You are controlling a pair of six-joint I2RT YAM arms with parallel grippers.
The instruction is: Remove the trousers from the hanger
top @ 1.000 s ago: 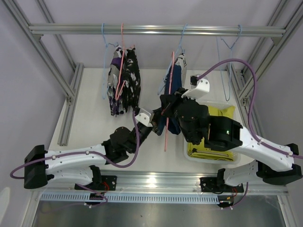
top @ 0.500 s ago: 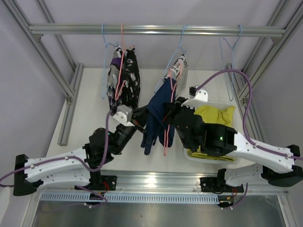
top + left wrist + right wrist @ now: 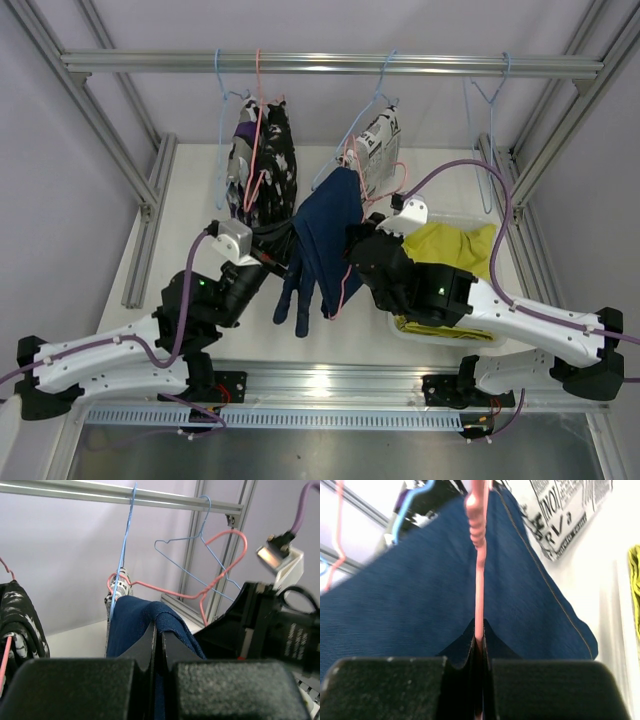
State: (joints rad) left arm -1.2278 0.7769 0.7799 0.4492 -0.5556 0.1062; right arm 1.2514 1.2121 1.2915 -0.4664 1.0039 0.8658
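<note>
White table (image 3: 190, 250) underneath. Left gripper (image 3: 157, 640) pinching navy trousers (image 3: 325, 220); right gripper (image 3: 479, 645) clamping pink hanger (image 3: 478, 575) running ahead against that cloth. Beside right gripper, yellow-green trousers (image 3: 455, 243); beyond both, patterned trousers (image 3: 265, 170) hanging from rail (image 3: 330, 64).

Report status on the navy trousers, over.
Left gripper shut on navy trousers. Right gripper shut on pink hanger. Trousers not yet clear of hanger. Patterned trousers close behind.
</note>
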